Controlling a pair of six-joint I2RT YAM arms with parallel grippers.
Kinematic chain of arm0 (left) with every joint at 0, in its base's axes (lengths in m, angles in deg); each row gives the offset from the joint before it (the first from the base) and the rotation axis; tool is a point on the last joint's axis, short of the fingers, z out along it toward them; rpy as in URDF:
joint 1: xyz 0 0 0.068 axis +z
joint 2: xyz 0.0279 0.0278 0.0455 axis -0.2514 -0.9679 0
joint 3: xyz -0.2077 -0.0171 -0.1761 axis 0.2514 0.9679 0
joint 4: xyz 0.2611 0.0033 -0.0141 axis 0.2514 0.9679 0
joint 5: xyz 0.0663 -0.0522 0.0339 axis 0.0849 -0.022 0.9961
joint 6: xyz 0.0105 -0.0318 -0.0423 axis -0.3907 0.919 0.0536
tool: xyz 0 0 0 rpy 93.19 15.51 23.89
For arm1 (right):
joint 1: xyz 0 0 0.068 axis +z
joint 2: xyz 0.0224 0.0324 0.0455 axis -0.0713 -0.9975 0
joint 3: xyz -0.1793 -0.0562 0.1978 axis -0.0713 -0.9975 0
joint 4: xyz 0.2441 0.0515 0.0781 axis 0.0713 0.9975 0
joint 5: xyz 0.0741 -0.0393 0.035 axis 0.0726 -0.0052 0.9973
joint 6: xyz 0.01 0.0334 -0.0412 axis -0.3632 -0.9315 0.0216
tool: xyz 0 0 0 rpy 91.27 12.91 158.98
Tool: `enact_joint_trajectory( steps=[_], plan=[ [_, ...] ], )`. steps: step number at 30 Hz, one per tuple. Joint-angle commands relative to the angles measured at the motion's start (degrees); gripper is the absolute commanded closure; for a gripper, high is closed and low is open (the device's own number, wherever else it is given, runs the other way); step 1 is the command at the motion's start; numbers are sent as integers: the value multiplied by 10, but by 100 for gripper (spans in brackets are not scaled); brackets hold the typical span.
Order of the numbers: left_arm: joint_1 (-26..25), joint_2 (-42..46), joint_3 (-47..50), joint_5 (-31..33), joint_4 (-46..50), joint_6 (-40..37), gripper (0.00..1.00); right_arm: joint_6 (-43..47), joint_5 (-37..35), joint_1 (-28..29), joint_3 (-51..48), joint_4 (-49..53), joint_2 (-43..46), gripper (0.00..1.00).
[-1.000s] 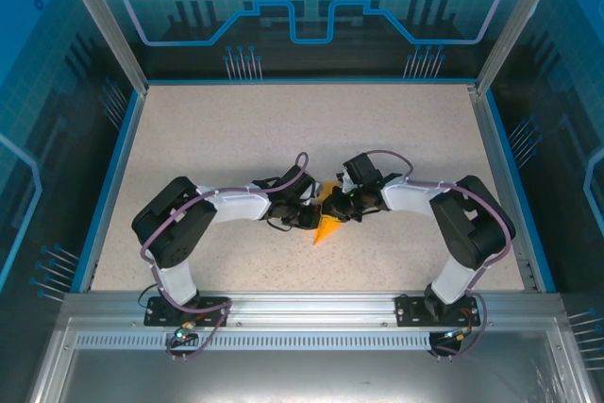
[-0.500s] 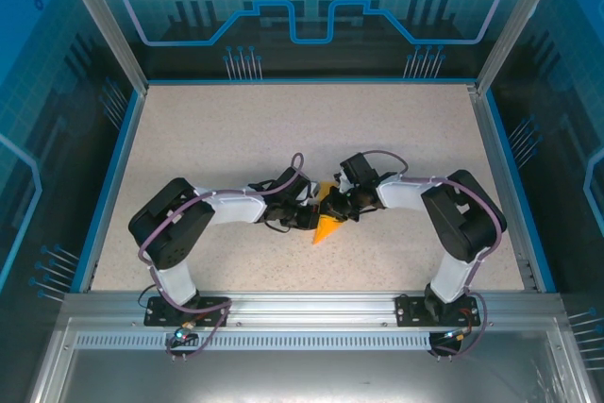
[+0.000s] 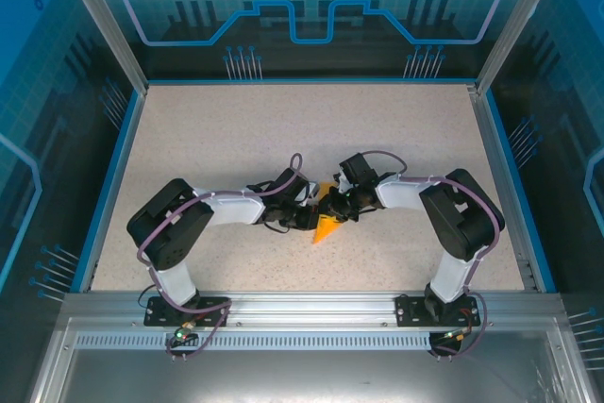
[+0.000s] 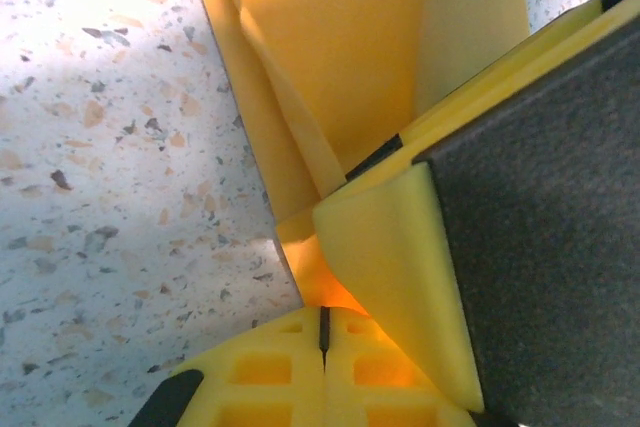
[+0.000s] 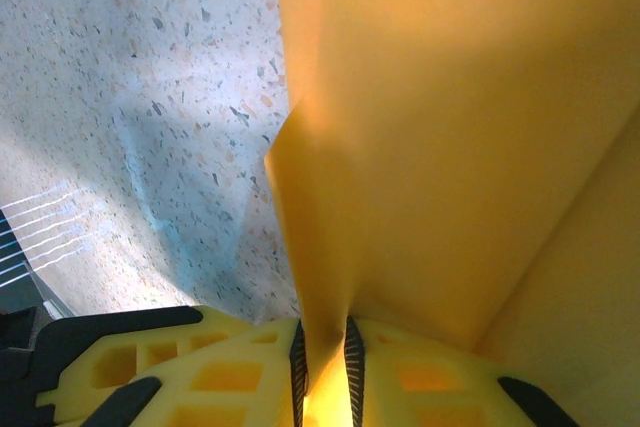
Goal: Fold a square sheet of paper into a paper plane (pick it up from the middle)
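Observation:
The square sheet of paper [image 3: 327, 229] is bright orange and folded into a creased pointed shape, tip toward the near edge, mid-table. Both grippers meet over it. My left gripper [image 3: 307, 218] comes from the left. In the left wrist view its jaws [image 4: 323, 319] are pressed together where the paper [image 4: 340, 57] runs into their tips. My right gripper [image 3: 340, 212] comes from the right. In the right wrist view a raised fold of the paper [image 5: 450, 127] stands between its ribbed pads [image 5: 326, 357], which sit close on it. One right finger [image 4: 390, 267] crosses the left wrist view.
Speckled beige tabletop [image 3: 283, 139] stretches behind and to both sides of the grippers. Blue rails [image 3: 109, 186] and glass walls border it. A metal frame bar [image 3: 302, 304] runs along the near edge by the arm bases.
The right arm's elbow has shifted slightly left and its jaws have eased a little around the fold. Left arm and paper stay nearly where they were.

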Motion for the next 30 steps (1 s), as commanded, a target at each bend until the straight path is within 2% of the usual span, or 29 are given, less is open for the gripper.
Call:
enact_joint_trajectory(
  steps=[1, 15, 18, 30],
  plan=[
    [-2, 12, 17, -16, 6, 7, 100, 10, 6, 12, 8, 10, -18, 78],
    [-1, 88, 31, -3, 35, 17, 100, 17, -1, 13, 8, 18, -24, 73],
    [-1, 96, 33, -10, 26, 27, 97, 14, -1, 13, 8, 17, -25, 73],
    [-18, 57, 38, -32, -28, 51, 96, 6, -5, 12, -6, 12, -23, 74]
  ],
)
